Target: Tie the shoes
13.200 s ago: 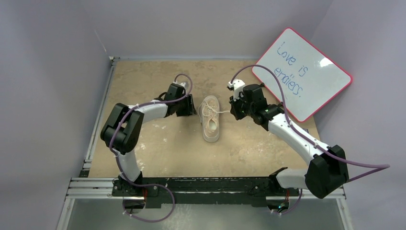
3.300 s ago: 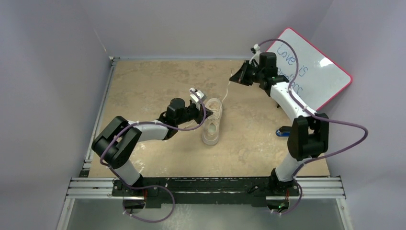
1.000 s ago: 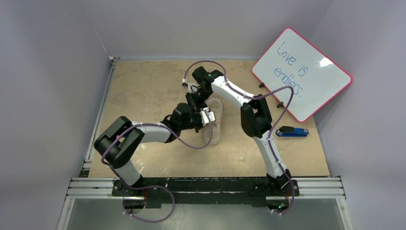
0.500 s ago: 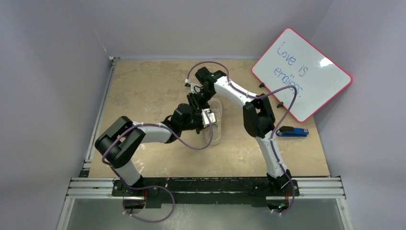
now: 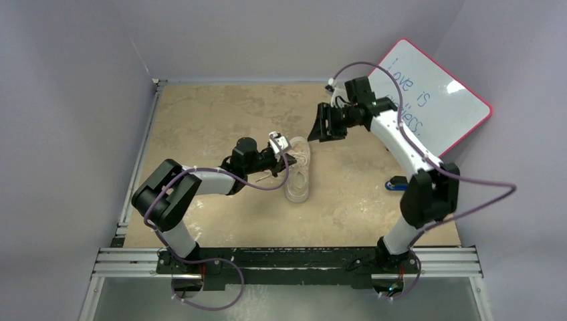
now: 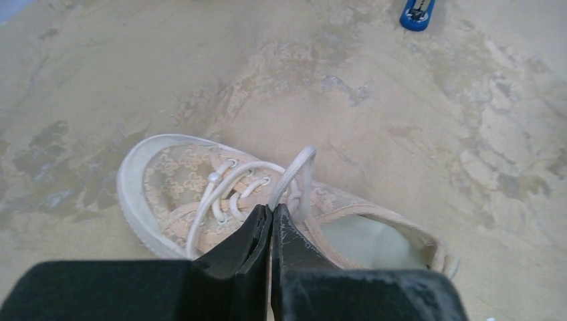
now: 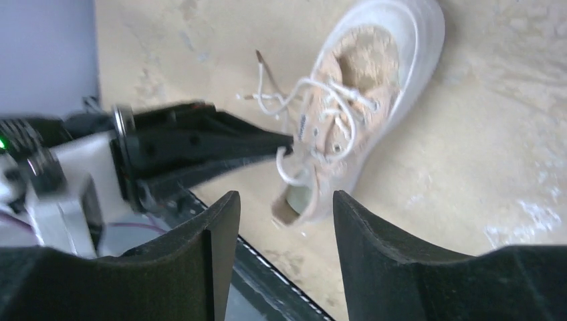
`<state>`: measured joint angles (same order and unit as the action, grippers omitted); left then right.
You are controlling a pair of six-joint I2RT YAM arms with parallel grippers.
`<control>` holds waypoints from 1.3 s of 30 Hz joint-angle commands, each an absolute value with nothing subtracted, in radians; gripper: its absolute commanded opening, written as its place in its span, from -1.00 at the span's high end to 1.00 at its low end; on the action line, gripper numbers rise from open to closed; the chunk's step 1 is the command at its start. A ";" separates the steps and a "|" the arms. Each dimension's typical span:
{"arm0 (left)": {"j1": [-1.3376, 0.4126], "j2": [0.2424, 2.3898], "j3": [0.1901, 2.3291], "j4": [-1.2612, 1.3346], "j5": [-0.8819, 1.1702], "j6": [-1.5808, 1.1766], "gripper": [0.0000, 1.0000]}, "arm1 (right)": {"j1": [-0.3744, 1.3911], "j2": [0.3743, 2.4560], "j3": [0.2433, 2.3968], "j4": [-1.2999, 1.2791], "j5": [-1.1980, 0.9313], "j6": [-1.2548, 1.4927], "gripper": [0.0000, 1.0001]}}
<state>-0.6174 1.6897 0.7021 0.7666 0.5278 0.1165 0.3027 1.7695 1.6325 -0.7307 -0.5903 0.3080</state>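
Left hand (image 5: pixel 287 156) at the laces (image 5: pixel 300 156) of the cream sneaker (image 5: pixel 296 184); right hand (image 5: pixel 317 131) apart, near the whiteboard (image 5: pixel 442 101).

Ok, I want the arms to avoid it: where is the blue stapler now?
In the top view the stapler lies toward the right of the table, partly hidden by the right arm's elbow, right of the sneaker.

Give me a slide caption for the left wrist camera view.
Left gripper pinches a lace loop of the cream sneaker.
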 commanded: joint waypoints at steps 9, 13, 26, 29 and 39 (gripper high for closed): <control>-0.590 1.736 0.775 0.774 0.695 -0.111 1.00 | 0.647 1.179 0.994 -0.243 -0.305 -0.282 -0.23; -0.574 1.769 0.819 0.727 0.718 -0.114 1.00 | 0.776 1.152 0.937 -0.157 -0.337 -0.475 -0.21; -0.568 1.855 0.944 0.599 0.792 -0.087 1.00 | 1.135 1.349 0.885 0.029 0.016 -0.865 -0.09; -0.567 1.858 0.961 0.562 0.796 -0.067 1.00 | 1.138 1.445 0.877 0.146 0.138 -0.899 -0.12; -0.567 1.850 0.965 0.532 0.776 -0.036 1.00 | 1.140 1.735 0.965 0.312 0.308 -0.981 -0.08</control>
